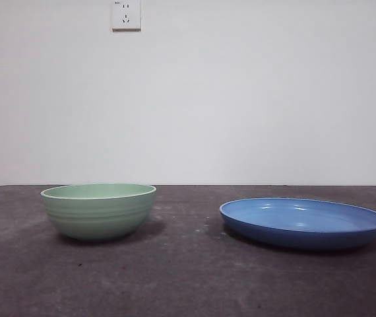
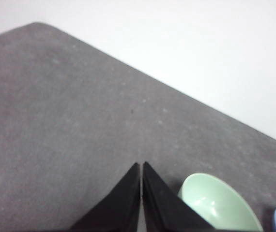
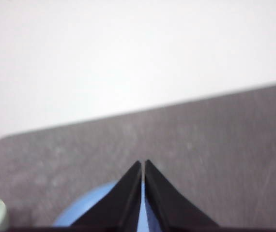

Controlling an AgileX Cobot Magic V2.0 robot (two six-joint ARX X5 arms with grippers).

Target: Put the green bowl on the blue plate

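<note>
Green bowl (image 1: 99,210) sits upright on the dark table (image 1: 188,277) at approx. 9 o'clock of the blue plate (image 1: 303,222), apart, not touching. Left gripper (image 2: 142,166) & right gripper (image 3: 143,165): jaws pressed together, holding nothing, both above the table.

Even, soft, bright light is seen throughout, with faint shadows cast toward 3 o'clock of the green bowl (image 1: 99,210) and 9 o'clock of the blue plate (image 1: 303,222), while the right wrist view is blurred.

Low front camera; wrist cameras overlook table (image 1: 188,277).
</note>
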